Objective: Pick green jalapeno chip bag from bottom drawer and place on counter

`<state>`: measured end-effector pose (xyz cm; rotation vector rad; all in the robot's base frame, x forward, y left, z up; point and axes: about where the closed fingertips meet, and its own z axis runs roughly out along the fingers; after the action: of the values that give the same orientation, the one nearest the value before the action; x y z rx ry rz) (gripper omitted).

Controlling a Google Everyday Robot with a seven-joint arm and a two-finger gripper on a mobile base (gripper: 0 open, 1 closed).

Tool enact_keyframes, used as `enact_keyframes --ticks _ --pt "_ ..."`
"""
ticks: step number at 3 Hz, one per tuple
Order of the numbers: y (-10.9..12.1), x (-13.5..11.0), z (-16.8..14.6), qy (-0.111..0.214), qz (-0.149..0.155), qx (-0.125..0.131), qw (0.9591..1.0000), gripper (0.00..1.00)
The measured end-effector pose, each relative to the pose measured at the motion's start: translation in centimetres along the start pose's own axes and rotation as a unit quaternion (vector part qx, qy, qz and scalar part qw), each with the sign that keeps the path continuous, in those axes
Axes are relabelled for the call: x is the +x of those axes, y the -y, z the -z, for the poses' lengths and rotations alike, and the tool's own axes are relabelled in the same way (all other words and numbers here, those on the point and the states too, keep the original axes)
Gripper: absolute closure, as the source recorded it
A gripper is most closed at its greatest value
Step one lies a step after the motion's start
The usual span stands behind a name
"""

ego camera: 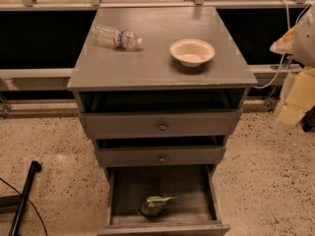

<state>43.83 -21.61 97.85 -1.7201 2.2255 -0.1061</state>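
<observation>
Looks like reach step: ur gripper (299, 90) at 3 o'clock, state open; nxt drop to green jalapeno chip bag (155, 205), 6 o'clock, bottom drawer (162, 183).

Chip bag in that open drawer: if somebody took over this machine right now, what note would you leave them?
Gripper: at the right edge of the view, beside the counter, far from the bag.
Chip bag: lying on the floor of the open bottom drawer, near its front.
Counter: has a water bottle on its side and a bowl, with bare space in front of them.
Done: the drawer stands open.
Left: reach down, grasp the bag, lift it out and set it on the counter.
</observation>
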Motion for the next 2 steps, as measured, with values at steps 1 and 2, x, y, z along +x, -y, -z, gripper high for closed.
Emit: enact_keyframes --ticks 1,2 --pt "0.02 -0.07 -0.22 0.002 0.002 -0.001 1.0 0.0" --pt "0.05 -0.25 -0.79 0.007 0.008 -0.005 0.9999 0.0"
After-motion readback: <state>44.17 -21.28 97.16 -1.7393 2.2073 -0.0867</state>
